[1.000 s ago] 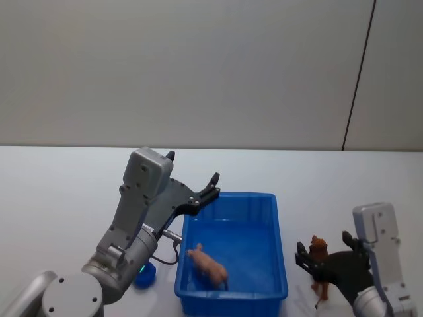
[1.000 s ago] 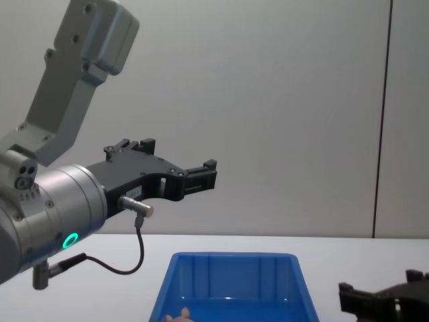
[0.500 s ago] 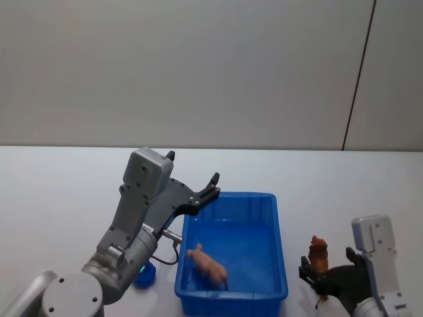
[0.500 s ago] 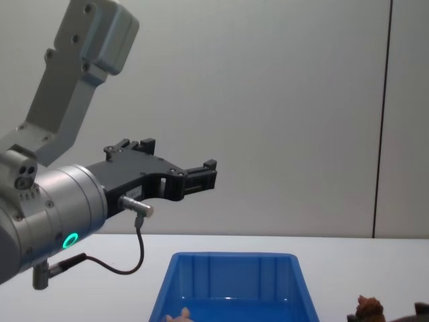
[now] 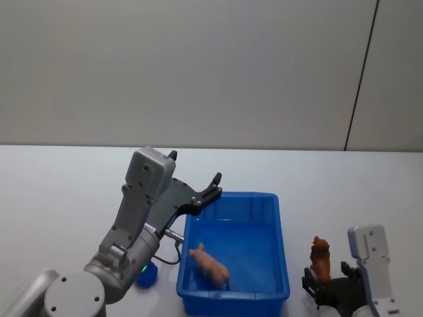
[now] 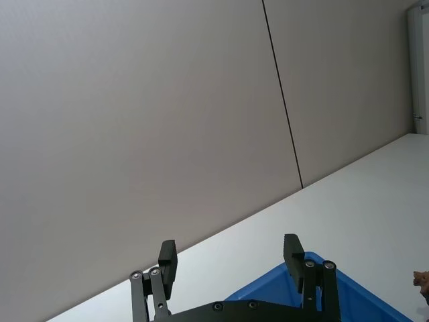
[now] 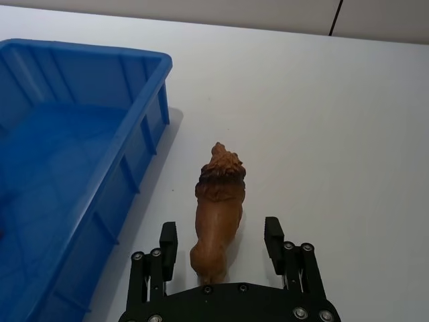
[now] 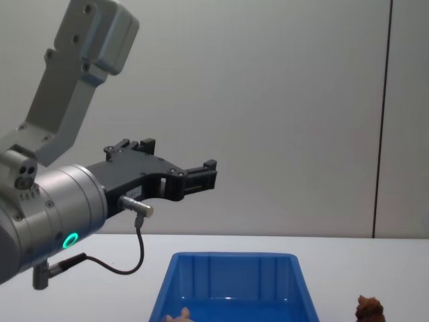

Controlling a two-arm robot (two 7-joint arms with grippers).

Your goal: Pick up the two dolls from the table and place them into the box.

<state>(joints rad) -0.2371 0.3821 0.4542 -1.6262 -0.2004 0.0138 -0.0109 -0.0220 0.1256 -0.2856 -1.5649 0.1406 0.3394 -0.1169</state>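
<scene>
Half done: the pink doll lies near in the box, the brown doll stands on the table just right of it, ungrasped between the open jaws of the right gripper, and the left gripper hangs open, empty, above the box's far left

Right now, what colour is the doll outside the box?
The doll is reddish brown, clearest in the right wrist view.

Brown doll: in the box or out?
Out. The brown doll stands on the table beside the box, within the open right gripper; left gripper hovers open near the box.
</scene>
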